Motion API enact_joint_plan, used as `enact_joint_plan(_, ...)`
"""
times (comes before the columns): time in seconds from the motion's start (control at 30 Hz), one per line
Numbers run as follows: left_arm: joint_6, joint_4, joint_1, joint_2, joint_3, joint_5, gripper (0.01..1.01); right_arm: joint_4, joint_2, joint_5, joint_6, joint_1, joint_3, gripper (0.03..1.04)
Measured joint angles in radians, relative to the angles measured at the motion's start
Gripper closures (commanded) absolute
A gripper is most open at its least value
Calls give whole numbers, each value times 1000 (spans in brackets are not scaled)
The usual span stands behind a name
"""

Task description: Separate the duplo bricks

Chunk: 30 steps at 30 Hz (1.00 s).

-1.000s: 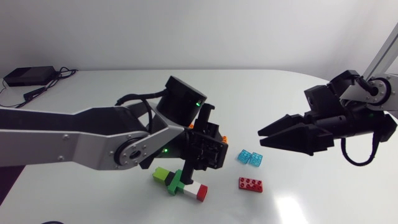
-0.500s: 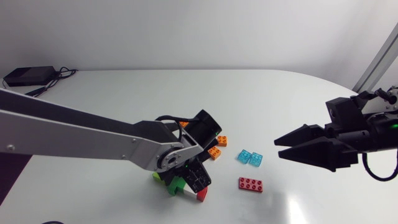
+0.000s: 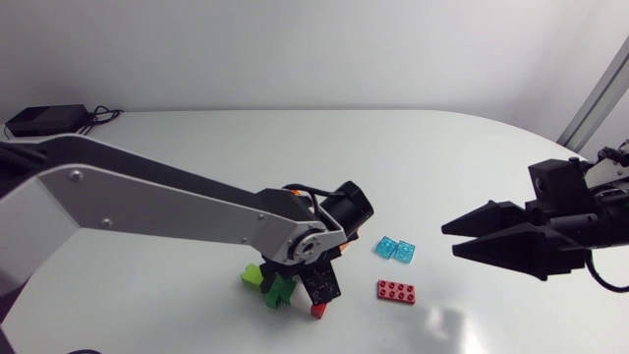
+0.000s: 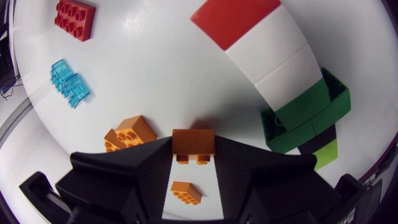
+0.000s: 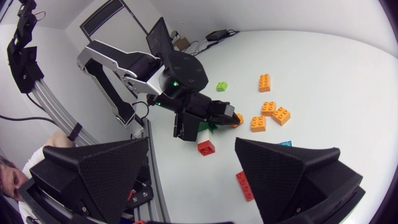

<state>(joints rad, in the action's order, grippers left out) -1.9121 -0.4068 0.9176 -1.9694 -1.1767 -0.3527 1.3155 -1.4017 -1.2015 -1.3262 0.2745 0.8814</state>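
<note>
The white table (image 3: 177, 147) carries everything, and the rest is placed here by the stack of joined plastic bricks (image 4: 273, 59), which lies on its side: red, then white, then dark green, with a lime piece at the far end. The silver-grey left arm (image 3: 167, 211) reaches across and points its left gripper (image 4: 193, 149) down just beside the stack, probably to set the piece it carries among the loose ones. Its fingers stand a little apart and pinch a small orange plastic brick (image 4: 193, 138) from both sides, clear of the stack. The right gripper (image 3: 449, 239) hangs well away from the stack, spread wide and empty, likely kept back until the stack needs bracing. Near the stack lie a flat red studded brick (image 3: 395, 291), a pair of clear blue bricks (image 3: 394, 249) and loose orange bricks (image 4: 129, 134)
</note>
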Motion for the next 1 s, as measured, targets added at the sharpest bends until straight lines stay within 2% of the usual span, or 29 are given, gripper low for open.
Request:
enact_joint_plan(0.07, -2, -1, 3, -4, -5, 0, 707, 6, -5, 0, -16, 4, 0, 66)
enact_joint_plan(0.13, -2, -2, 3, -9, -12, 0, 618, 10, -6, 0, -26, 6, 0, 66)
enact_joint_plan(0.17, -2, -2, 3, -13, -16, 0, 551, 11, -6, 0, -29, 7, 1, 66)
enact_joint_plan(0.23, -1, -2, 4, -23, -28, 0, 293, 12, -6, -2, -29, 7, 1, 66)
enact_joint_plan(0.33, 2, -2, 10, -41, -34, -2, 161, 14, -6, -3, -33, 7, 1, 66)
enact_joint_plan(0.4, 13, -5, 14, -41, -41, 1, 115, 14, -6, -3, -36, 7, 1, 66)
enact_joint_plan(0.5, 21, -12, 16, -41, -48, 4, 70, 18, -6, -4, -40, 7, 1, 66)
enact_joint_plan(0.67, 53, -71, 9, -40, -97, 18, 69, 21, -6, -4, -51, 7, 1, 66)
enact_joint_plan(0.83, 118, -115, -41, -13, -186, 70, 74, 21, -6, -4, -51, 7, 1, 66)
enact_joint_plan(0.93, 194, -198, -80, -8, -266, 111, 123, 21, -6, -4, -52, 7, 1, 66)
enact_joint_plan(1.0, 278, -332, -103, -12, -345, 152, 177, 21, -6, -4, -55, 7, 1, 66)
